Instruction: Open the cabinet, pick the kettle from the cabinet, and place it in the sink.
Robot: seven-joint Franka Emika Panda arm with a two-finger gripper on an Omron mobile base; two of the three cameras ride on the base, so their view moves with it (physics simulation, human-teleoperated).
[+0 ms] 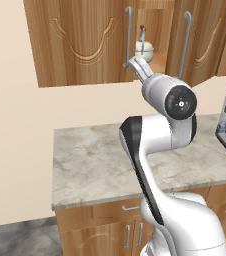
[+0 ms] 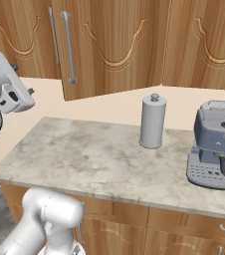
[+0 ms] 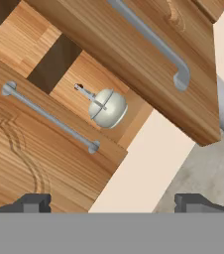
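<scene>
The wooden wall cabinet [image 1: 85, 40] stands ajar, with a gap between its two doors. Inside the gap the cream-white kettle [image 1: 144, 47] with a red knob sits on the shelf. In the hand view the kettle [image 3: 107, 107] lies straight ahead between the two silver bar handles [image 3: 49, 116]. My gripper [image 3: 116, 203] is open, nothing between its fingertips [image 3: 34, 202], and it hangs just below and in front of the gap, apart from the kettle. From the left base view the gripper [image 1: 133, 63] is raised to the cabinet's bottom edge. The sink is out of view.
A tall grey canister [image 2: 153, 122] stands on the marble counter [image 2: 84, 154] near the wall. A blue-grey coffee machine [image 2: 216, 147] sits further right. The open door with its handle [image 2: 68, 47] juts out over the counter. Base cabinets [image 1: 115, 230] run below.
</scene>
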